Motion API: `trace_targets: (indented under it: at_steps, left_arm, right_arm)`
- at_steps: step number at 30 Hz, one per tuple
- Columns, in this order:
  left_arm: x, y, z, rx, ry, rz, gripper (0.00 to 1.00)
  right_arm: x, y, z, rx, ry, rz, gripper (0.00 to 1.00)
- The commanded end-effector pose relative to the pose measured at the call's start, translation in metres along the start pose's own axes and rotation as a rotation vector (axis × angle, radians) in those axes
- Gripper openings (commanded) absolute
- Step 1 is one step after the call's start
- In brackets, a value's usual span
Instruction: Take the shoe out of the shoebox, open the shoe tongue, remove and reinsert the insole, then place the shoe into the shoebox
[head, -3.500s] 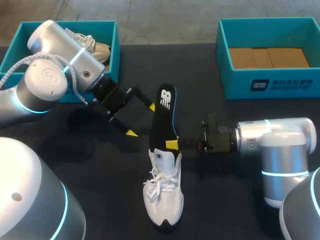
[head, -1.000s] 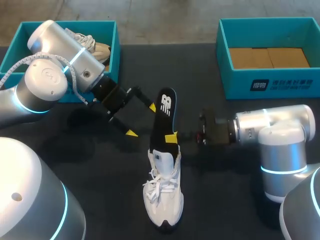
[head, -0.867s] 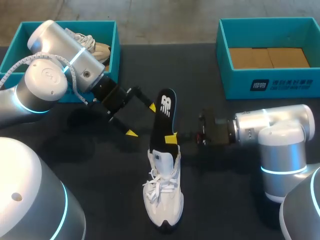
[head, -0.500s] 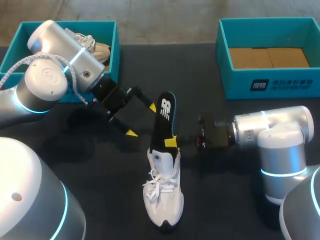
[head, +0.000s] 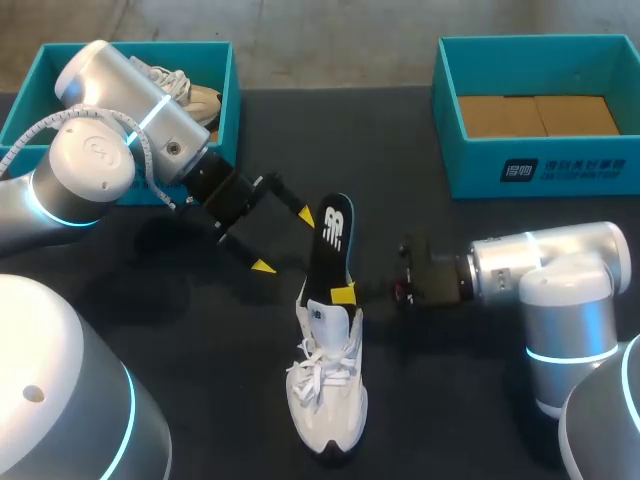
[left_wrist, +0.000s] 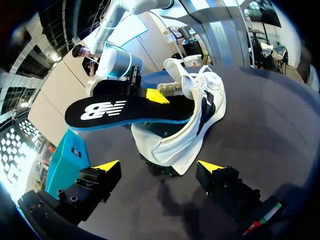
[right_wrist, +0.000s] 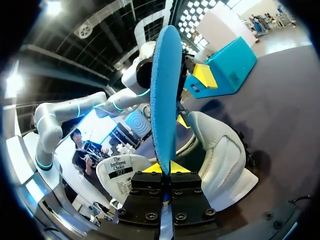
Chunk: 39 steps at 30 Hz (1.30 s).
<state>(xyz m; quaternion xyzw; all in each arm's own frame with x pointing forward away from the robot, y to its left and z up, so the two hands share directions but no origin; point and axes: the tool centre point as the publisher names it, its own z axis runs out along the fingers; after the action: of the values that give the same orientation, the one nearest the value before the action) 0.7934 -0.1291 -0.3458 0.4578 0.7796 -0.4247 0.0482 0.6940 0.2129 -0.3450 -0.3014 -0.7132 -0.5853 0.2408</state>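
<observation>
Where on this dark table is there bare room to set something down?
Bare dark table lies between the teal shoebox holding a shoe and the teal box with cardboard. Crowded mid-table: white sneaker, black insole, left gripper, right gripper.

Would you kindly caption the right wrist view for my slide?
Right gripper holds the insole edge-on over the white shoe.

Cam setup: 1 fixed overhead + 2 wrist fisheyes.
Head cam looks down from above/behind on the worktop (head: 400, 150). L wrist cam sits low & close, facing the sneaker (left_wrist: 200, 115); R wrist cam v. close, sighting along the insole (right_wrist: 165, 85) edge. All 3 share sneaker + insole.
</observation>
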Motion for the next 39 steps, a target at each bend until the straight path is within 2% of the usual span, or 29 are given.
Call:
trace_targets:
  at_steps: [1, 5, 15, 29, 39]
  left_arm:
    - [-0.001, 0.001, 0.001, -0.001, 0.004, 0.0, 1.0]
    - [-0.001, 0.001, 0.001, -0.001, 0.004, 0.0, 1.0]
    - [-0.001, 0.001, 0.001, -0.001, 0.004, 0.0, 1.0]
    - [-0.001, 0.001, 0.001, -0.001, 0.004, 0.0, 1.0]
    - [-0.001, 0.001, 0.001, -0.001, 0.004, 0.0, 1.0]
  right_arm:
    - [-0.002, -0.002, 0.005, 0.028, 0.018, 0.009, 0.0]
    - [-0.004, -0.005, 0.009, 0.062, 0.038, 0.036, 0.0]
    - [-0.004, -0.011, 0.008, 0.09, 0.04, 0.064, 0.0]
    - [-0.001, -0.015, 0.005, 0.065, 0.036, 0.067, 0.0]
    - [-0.005, -0.008, 0.005, 0.047, 0.03, 0.065, 0.0]
